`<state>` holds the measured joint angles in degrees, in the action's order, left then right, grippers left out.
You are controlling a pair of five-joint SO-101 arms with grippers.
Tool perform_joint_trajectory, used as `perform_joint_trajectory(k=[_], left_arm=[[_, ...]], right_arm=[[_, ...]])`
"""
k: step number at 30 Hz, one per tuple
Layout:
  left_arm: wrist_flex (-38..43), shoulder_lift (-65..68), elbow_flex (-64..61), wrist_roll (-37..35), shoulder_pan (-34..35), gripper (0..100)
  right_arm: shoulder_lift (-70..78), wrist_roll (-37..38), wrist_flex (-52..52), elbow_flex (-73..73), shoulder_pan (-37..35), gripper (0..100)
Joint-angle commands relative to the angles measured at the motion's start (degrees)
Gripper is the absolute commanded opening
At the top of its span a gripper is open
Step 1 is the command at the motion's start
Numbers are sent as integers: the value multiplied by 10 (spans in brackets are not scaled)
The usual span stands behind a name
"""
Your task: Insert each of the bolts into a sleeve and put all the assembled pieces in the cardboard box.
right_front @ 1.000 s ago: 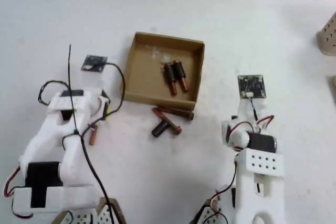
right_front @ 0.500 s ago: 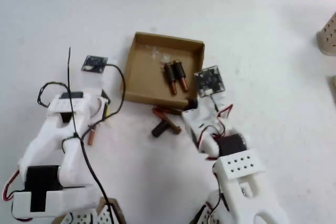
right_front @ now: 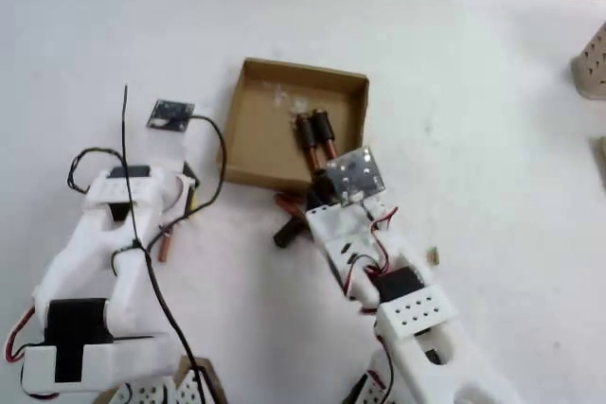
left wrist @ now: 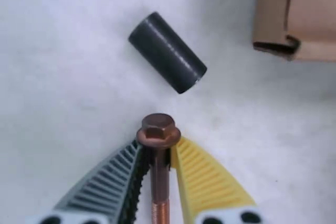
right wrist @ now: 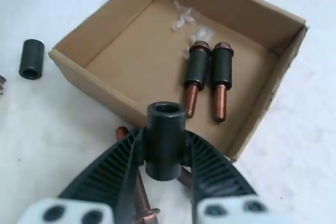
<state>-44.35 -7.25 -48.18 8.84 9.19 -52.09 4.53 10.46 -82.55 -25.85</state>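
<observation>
Left jaws pinch a bolt point(left wrist: 158, 136) (loose sleeve point(left wrist: 167, 52) nearby); right jaws hold a second sleeve point(right wrist: 165, 140).

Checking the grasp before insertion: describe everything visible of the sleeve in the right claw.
The sleeve is a short, matt black tube, seemingly metal, with its open bore empty and facing the wrist camera. The right claw pinches it across its sides, just outside the near wall of the cardboard box.

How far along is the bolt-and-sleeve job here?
Done: two assembled pieces lie in the cardboard box. In hand: the left gripper holds a bolt near a loose sleeve; the right gripper clamps a second sleeve. Left: joining these, the other bolts, then boxing them.
</observation>
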Motion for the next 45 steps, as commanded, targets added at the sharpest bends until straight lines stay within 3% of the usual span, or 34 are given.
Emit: perform_joint_trajectory(k=[1,8,20,24,39,45], left_arm=[[14,-29,4,-5,10,20],[14,-29,4,-5,10,20],[14,-29,4,-5,10,20],[14,-29,4,-5,10,20],[15,-29,4,-5,10,20],[26,-31,1,-5,10,20]], right_arm=[[-12,-7,-69,-15,-25,16],[-7,-92,-291,-110,-58,16],[-6,-95,-320,-118,-53,15],[13,-95,-373,-117,-49,15],[422,-94,-762,-59,-53,15],[533,-91,-889,-70,-95,15]])
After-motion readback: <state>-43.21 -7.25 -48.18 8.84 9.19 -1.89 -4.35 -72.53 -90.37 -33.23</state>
